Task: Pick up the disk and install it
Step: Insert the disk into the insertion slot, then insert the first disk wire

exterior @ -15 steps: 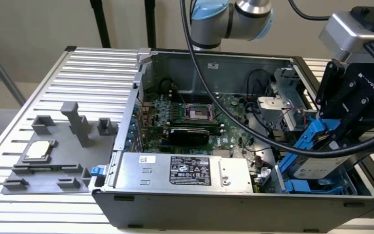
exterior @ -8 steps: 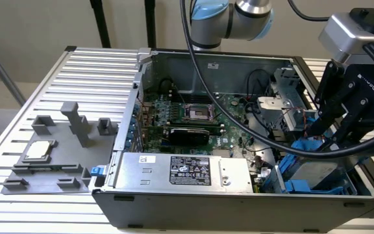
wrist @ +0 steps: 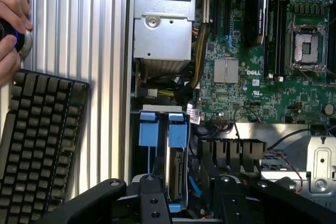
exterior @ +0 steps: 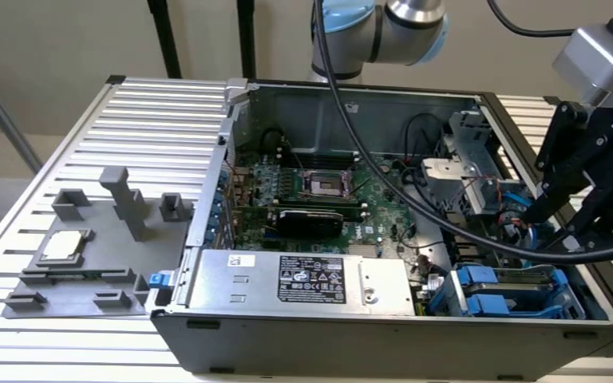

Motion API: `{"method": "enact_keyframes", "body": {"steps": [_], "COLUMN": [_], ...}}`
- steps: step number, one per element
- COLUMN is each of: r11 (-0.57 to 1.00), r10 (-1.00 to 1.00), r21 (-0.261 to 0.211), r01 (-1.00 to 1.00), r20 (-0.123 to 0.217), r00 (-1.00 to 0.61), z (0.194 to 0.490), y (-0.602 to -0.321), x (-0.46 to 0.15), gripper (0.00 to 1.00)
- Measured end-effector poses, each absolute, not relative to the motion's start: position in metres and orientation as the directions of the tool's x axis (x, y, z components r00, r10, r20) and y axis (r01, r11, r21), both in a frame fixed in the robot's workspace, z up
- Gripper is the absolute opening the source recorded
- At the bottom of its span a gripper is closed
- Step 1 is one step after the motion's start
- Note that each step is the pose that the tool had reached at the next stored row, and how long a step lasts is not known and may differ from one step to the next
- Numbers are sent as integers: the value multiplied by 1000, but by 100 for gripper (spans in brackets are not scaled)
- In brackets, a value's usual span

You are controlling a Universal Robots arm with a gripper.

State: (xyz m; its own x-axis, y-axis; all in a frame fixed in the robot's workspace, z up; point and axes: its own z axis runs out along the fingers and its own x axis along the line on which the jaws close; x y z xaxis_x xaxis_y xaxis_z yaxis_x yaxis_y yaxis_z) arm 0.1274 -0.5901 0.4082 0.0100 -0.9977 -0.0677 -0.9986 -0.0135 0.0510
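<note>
Two blue tabs are showing in the drive bay, where the disk is sitting edge-on, cables crowding beside it. Gripper is hovering just above, jaws spread wide, gripping nothing.

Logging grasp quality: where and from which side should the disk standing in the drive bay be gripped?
Probably across its thin exposed edge, from above through the case's open side: the disk stands on edge in the bay, leaving only that edge free.

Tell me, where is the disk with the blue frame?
The silver-grey disk in its bright blue plastic frame stands on edge in the computer case's corner bay, exterior view's lower right, beside the large silver box.
</note>
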Motion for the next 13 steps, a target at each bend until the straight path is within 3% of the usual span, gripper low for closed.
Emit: {"method": "enact_keyframes", "body": {"steps": [3,8,13], "r11": [-13,-13,-13], "r10": [-998,-998,-998], "r21": [51,51,51], "r01": [-999,-999,-999], "r20": [-68,-68,-68], "r00": [10,10,10], "z": [408,408,408], "y": [-590,-590,-590], "x": [130,130,130], "gripper": [38,19,19]}}
